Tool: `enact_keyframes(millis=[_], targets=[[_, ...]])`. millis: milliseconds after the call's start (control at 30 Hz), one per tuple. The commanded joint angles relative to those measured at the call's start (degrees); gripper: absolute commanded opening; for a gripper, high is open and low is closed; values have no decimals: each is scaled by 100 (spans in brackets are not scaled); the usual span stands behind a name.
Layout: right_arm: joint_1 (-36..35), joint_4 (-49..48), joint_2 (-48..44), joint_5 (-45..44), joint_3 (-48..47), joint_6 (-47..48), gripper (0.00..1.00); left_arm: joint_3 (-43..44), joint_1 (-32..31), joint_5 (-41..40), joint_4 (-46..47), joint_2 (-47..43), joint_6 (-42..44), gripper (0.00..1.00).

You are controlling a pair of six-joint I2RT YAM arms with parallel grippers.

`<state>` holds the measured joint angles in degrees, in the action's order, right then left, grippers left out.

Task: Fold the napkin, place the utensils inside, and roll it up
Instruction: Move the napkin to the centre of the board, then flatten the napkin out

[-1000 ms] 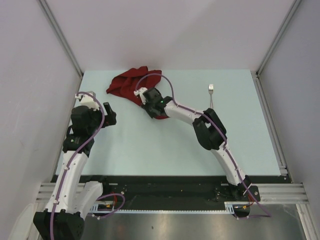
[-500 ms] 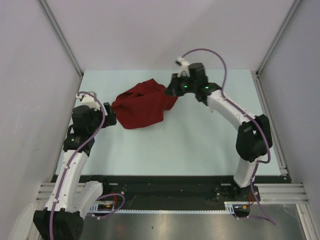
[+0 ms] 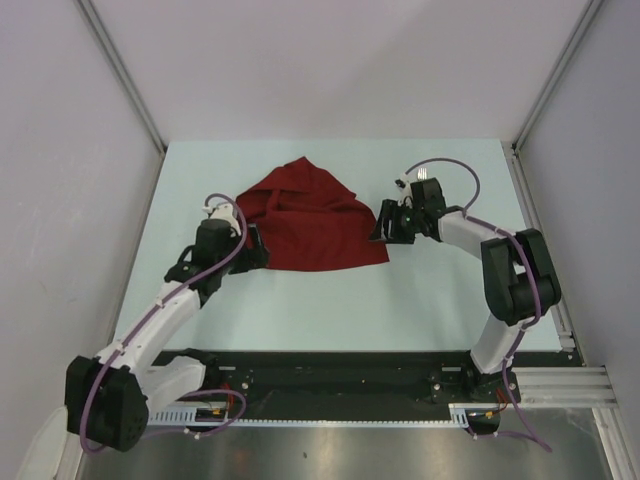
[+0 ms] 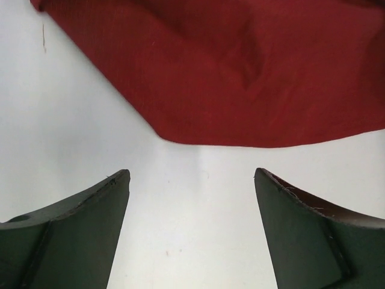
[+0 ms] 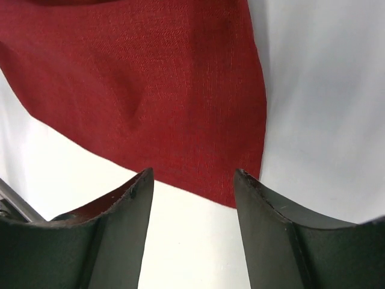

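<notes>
The dark red napkin (image 3: 312, 222) lies spread out and a little rumpled on the middle of the pale table, with a peak at the back. My left gripper (image 3: 256, 250) is at its left front edge, open; in the left wrist view the napkin (image 4: 240, 72) lies just ahead of the empty left gripper (image 4: 191, 176). My right gripper (image 3: 383, 226) is at the napkin's right front corner, open; that corner of the napkin (image 5: 180, 108) sits just past the right gripper (image 5: 192, 176). Only the fork's tines (image 3: 422, 176) show behind the right wrist.
The table (image 3: 330, 310) is walled by grey panels on the left, back and right. A metal rail (image 3: 545, 250) runs along its right edge. Purple cables loop over both arms. The black mounting bar (image 3: 330, 370) lies along the near edge.
The right gripper dragged the napkin rightward, spreading it, then opened and let it go. The left arm swung in to the napkin's left front edge.
</notes>
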<state>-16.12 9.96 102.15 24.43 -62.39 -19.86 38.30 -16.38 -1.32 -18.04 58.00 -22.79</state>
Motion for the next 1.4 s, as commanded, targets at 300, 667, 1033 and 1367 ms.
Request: enact_keyframes(millis=[300, 667, 1033, 1367], targets=[[-426, 428, -345, -1666, 236, 219, 59, -280, 416, -678, 1267, 1414, -744, 88], [-823, 868, -213, -2803, 122, 140, 59, 98, 812, -554, 1778, 2725, -885, 79], [-1077, 1061, 24, -2917, -106, 184, 56, 836, 909, -246, 2085, 3754, -684, 45], [-1113, 1026, 323, -2636, -115, 175, 24, 1433, 708, -991, 1428, 2982, -86, 0]])
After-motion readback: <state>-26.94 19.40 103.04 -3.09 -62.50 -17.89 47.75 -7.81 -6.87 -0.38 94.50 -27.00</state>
